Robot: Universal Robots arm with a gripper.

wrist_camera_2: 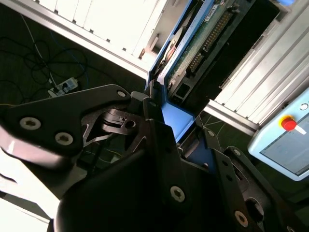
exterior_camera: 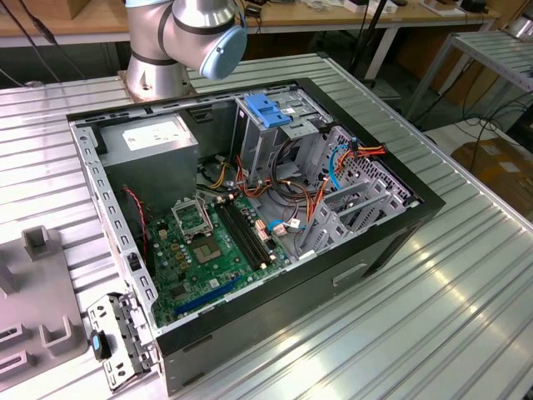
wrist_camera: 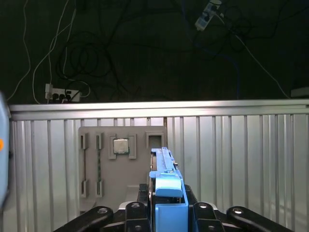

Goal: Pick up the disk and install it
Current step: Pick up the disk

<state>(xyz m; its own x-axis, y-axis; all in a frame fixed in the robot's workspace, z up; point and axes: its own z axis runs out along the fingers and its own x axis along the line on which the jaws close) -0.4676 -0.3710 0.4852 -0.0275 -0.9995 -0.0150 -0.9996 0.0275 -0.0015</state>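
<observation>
Ribbed table (wrist_camera: 241, 154) behind, fingers (wrist_camera: 143, 194) around disk (wrist_camera: 167, 192)

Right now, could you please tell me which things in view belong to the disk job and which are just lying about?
Job in hand:
disk, clamped in the tool
open computer case

Just lying about:
grey tray
processor chip on it
power-supply box
red-button pendant
power strip on the floor

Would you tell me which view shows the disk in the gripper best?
The second wrist view: there the disk shows its green circuit-board face and a blue rail, clamped in the gripper. The first wrist view catches it edge-on, mostly blue rail. The exterior view covers the open computer case.
</observation>
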